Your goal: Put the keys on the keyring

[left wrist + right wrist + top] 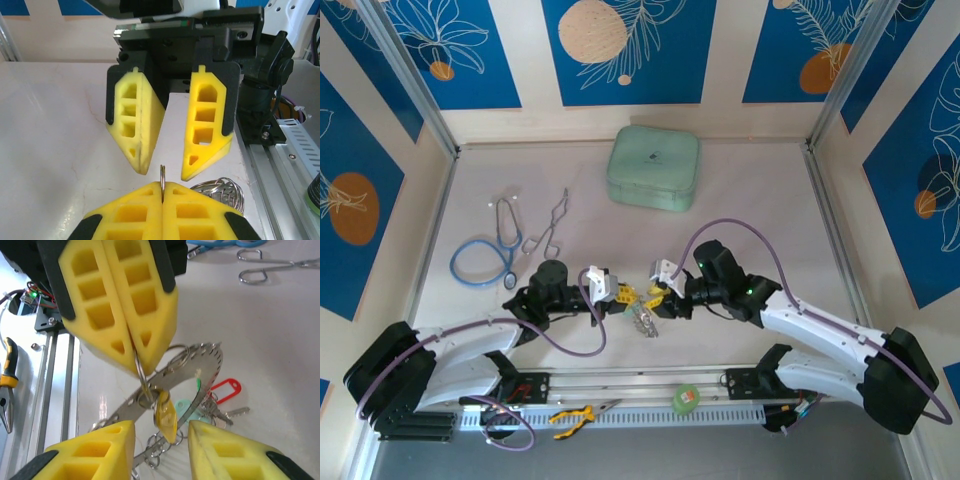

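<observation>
From above, the left gripper (607, 287) and right gripper (661, 287) sit nose to nose at lower centre, the keyring (642, 317) a silvery tangle just below them. The right wrist view adds detail: left jaws clenched on 1 thin loop of the keyring's perforated band, yellow key (165, 416) dangling, green key (188, 407) and red key (226, 390) further right. Right jaws stand released, empty.

A mint-green zipped case (653, 168) sits at the far side of the surface (760, 200). A blue stethoscope (480, 262) lies left, metal tongs (550, 228) just beside it. Yellow-handled pliers (572, 417) and a green tape roll (687, 399) rest along the near rail.
</observation>
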